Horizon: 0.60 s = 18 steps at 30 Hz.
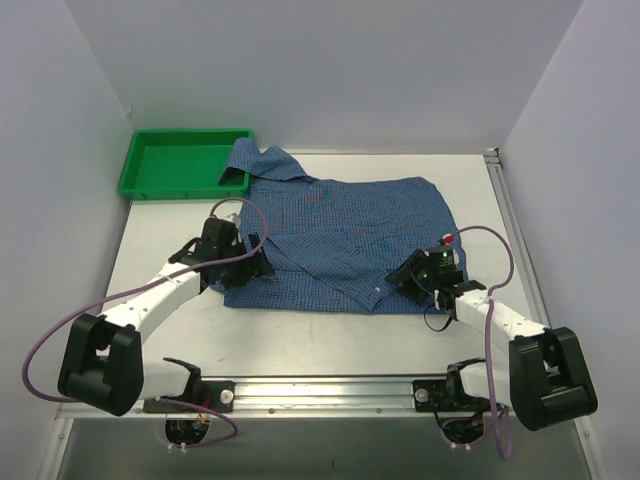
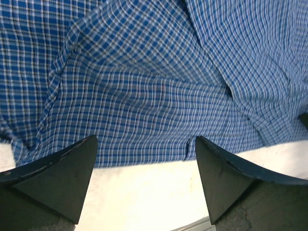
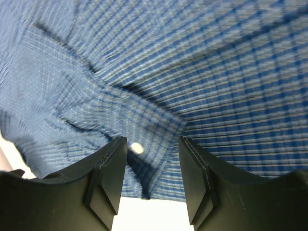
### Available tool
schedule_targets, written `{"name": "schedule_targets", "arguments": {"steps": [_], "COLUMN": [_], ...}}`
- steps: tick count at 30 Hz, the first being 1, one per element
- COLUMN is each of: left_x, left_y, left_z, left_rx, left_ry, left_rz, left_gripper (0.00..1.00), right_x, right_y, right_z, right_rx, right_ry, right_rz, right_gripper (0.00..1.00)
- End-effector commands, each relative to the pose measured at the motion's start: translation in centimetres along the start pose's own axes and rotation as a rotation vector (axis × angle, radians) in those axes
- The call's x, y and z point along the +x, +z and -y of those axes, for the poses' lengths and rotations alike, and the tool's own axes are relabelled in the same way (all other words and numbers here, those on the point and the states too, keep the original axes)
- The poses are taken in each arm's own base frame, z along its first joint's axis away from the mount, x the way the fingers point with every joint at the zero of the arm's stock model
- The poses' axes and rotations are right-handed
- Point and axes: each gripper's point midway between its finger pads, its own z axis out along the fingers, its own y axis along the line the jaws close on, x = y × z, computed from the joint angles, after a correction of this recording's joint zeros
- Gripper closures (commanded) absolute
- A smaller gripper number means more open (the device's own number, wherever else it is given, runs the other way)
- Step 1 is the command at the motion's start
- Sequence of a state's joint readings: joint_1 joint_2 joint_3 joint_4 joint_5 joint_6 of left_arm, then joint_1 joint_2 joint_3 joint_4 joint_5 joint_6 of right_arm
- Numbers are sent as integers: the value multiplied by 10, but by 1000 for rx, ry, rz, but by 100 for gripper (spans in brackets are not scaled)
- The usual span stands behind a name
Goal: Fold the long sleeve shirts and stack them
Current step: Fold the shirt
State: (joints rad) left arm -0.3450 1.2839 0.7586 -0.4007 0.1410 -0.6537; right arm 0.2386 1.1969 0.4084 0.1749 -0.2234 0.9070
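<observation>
Lying rumpled, blue fine-checked shirt (image 1: 340, 215) (thin cloth), roughly rectangular

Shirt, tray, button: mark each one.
shirt (image 1: 350, 225), top view, middle of its body.
tray (image 1: 175, 160), top view, bare floor.
button (image 3: 137, 148), right wrist view, its centre.
</observation>
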Motion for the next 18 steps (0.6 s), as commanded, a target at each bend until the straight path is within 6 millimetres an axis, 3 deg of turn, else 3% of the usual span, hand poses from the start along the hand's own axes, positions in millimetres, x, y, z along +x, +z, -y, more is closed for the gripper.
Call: {"name": "schedule_targets", "arguments": {"steps": [1, 7, 11, 18], "left_x": [-30, -18, 3, 23], "left_y": [9, 34, 45, 48], "left_z": [19, -5, -22, -39], "left_rx": [35, -63, -111, -155], "left_ry": [-62, -135, -171, -192], "left_rz": [87, 55, 1, -27], "left_gripper": [8, 8, 9, 9], "right_x": [-6, -1, -2, -4], "right_y": [5, 10, 15, 18], "right_z": [16, 31, 20, 4], "right_rx": [55, 100, 40, -25], "right_ry": [43, 58, 42, 20], "right_rz": [49, 54, 46, 26], "right_gripper": [53, 53, 53, 57]}}
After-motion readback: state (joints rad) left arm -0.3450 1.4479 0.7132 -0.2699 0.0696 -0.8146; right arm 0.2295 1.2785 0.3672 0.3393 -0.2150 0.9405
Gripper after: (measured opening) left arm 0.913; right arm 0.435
